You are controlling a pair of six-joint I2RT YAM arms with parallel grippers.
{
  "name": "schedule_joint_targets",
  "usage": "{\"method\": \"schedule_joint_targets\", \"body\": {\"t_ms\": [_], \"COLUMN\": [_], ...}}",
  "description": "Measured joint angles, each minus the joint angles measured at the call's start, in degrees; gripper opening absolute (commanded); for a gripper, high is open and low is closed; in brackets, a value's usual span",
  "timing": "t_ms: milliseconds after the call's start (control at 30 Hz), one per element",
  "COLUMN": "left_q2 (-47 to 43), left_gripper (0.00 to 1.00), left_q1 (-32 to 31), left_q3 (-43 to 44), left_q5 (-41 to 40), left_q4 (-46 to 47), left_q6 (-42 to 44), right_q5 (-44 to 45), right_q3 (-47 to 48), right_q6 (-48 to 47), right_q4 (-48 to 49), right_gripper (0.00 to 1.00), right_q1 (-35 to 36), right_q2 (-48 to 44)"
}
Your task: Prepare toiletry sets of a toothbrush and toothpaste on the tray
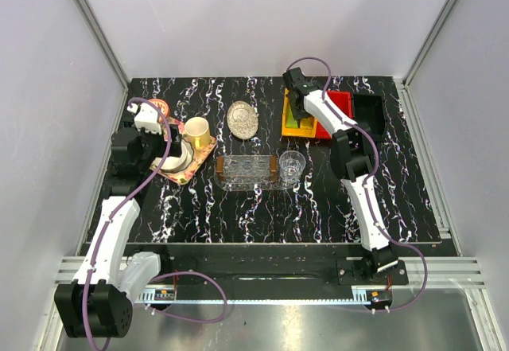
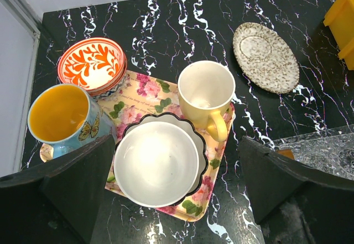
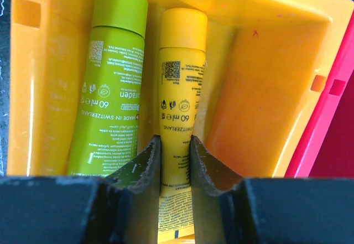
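Observation:
In the right wrist view my right gripper [image 3: 176,144] is shut on the orange-yellow toothpaste tube [image 3: 180,72], fingers pressing both its sides inside the orange bin [image 3: 260,89]. The lime green toothpaste tube [image 3: 110,78] lies beside it on the left. From the top view the right gripper [image 1: 297,96] reaches into the orange bin [image 1: 301,124] at the back. The clear rectangular tray [image 1: 246,170] lies mid-table; its corner shows in the left wrist view [image 2: 326,150]. My left gripper [image 2: 177,200] is open and empty above the floral tray [image 2: 215,161]. No toothbrush shows.
A floral tray [image 1: 187,164] holds a yellow mug [image 1: 197,133], a white bowl [image 2: 156,164] and a blue cup [image 2: 66,114]. An orange patterned bowl [image 2: 91,64], a round silvery dish [image 1: 242,119], a clear glass [image 1: 292,165], a red bin [image 1: 340,104] and a black bin [image 1: 367,112] stand around.

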Motion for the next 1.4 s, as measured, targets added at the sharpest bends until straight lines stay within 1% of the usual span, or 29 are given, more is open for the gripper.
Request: {"method": "schedule_joint_targets", "body": {"t_ms": [200,400,567,633,800,900,1100,1267,1400], "left_q2": [0.0,0.0,0.0,0.0,0.3,2.0,6.9,8.3,8.3], "left_gripper": [0.99,0.99,0.99,0.99,0.99,0.99,0.99,0.99,0.99], "left_q1": [0.0,0.0,0.0,0.0,0.0,0.0,-1.4,-5.0,-9.6], "left_q3": [0.0,0.0,0.0,0.0,0.3,2.4,9.0,11.8,13.2], "left_q5": [0.0,0.0,0.2,0.5,1.2,3.8,8.0,9.3,10.0], "left_q4": [0.0,0.0,0.0,0.0,-0.1,-1.5,-5.0,-6.3,-6.6], "left_q6": [0.0,0.0,0.3,0.5,1.0,1.9,3.8,5.4,7.1], "right_q5": [-0.4,-0.4,-0.9,-1.5,-3.1,-4.6,-9.5,-16.5,-23.5], "right_q3": [0.5,1.0,2.0,2.7,3.7,3.7,3.4,1.0,-0.5], "right_q6": [0.0,0.0,-0.2,-0.2,-0.4,-0.7,-2.3,-3.9,-5.2], "right_q4": [-0.7,-1.9,-3.5,-4.6,-7.0,-8.2,-10.6,-12.1,-14.2], "right_gripper": [0.15,0.12,0.07,0.05,0.02,0.01,0.01,0.01,0.01], "right_q1": [0.0,-0.1,-0.2,-0.2,-0.2,-0.2,-0.3,-0.3,-0.3], "right_q2": [0.1,0.0,-0.3,-0.9,-3.7,-6.5,-13.0,-20.2,-24.8]}}
